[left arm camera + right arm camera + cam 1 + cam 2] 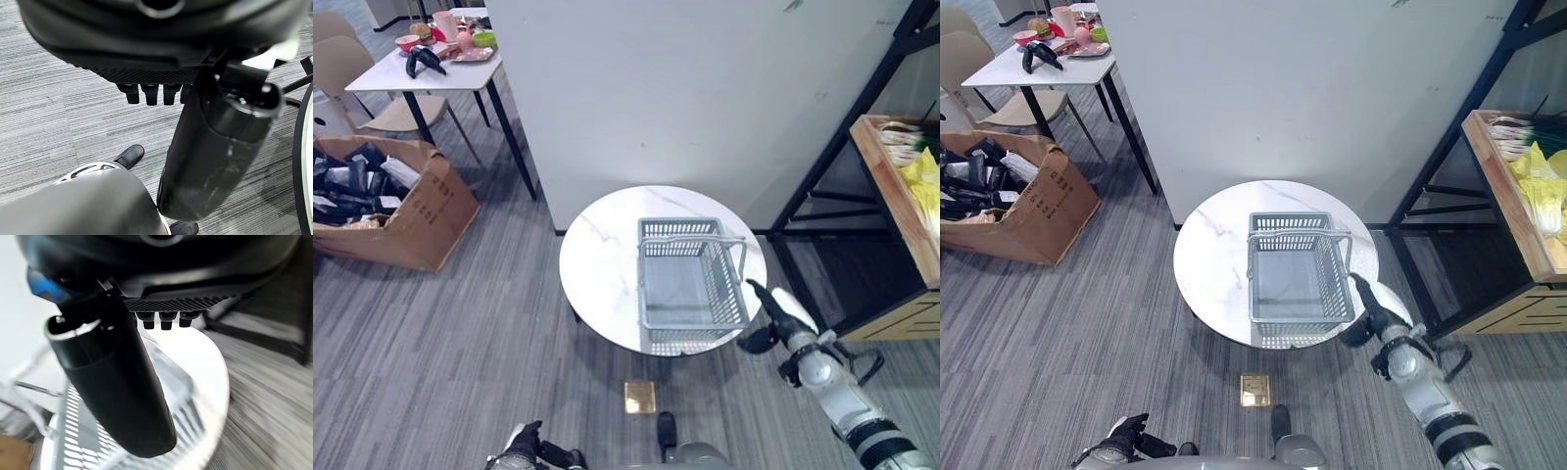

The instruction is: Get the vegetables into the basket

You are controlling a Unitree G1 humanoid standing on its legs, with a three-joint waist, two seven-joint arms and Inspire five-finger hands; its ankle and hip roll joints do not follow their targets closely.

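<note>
Left eye view: a grey plastic basket (692,285) stands upright near the middle of the frame on a round white marble-look table (597,259), its wire handles raised above the rim and nothing visible inside it. At the right edge of the frame a wooden crate (891,201) sits on a black metal rack (842,147), and the vegetables (922,176) lie in it: yellow-green leafy ones with pale green-onion stalks toward the upper end, well apart from the basket. The right hand (781,313) comes in from the lower right and hangs just beside the basket's right wall, over the table's right rim, with its fingers straight and relaxed and the thumb spread out to the side; it holds nothing. In the right wrist view the same hand's short fingertips (165,319) show in a row above the blurred basket and table top, the thumb standing out wide from them. The left hand (524,446) sits low at the bottom edge of the frame, left of centre, above the grey striped carpet (431,352); in the left wrist view its fingers (149,93) point down in a loose row, empty. In the upper left of the frame an open cardboard box (406,211) of dark items rests on the floor, and behind it a white desk (431,70) carries bowls, cups and a black object.
</note>
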